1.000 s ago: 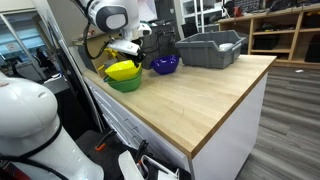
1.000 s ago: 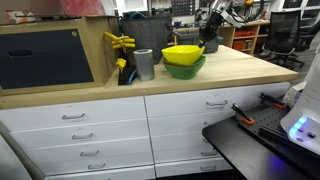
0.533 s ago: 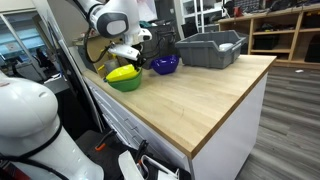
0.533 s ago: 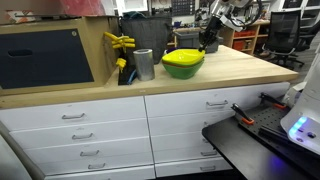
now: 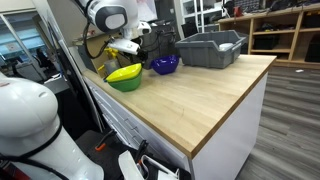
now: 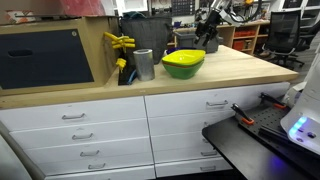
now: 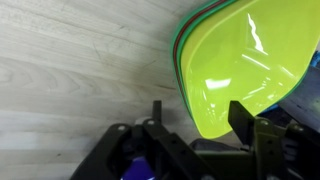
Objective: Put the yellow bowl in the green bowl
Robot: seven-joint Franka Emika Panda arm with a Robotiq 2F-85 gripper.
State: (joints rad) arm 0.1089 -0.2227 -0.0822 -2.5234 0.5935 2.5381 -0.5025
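jaws spread apart | yellow bowl [image 5: 123, 72] nested in green bowl [image 5: 127, 85] | wood counter [image 5: 200, 95], workshop

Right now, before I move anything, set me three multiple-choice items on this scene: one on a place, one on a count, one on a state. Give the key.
1. Where is the yellow bowl? A alone on bare wood; B nested in the green bowl; C held in the air.
2. How many bowls stand on the counter? A one; B three; C five.
3. How do the jaws of the gripper stand? A shut on the yellow bowl; B shut on the green bowl; C open and empty.
Key: 1 B, the green rim shows under the yellow in both exterior views. 2 C, yellow, two green, one red and the purple bowl. 3 C, the wrist view shows the jaws apart, gripping nothing.
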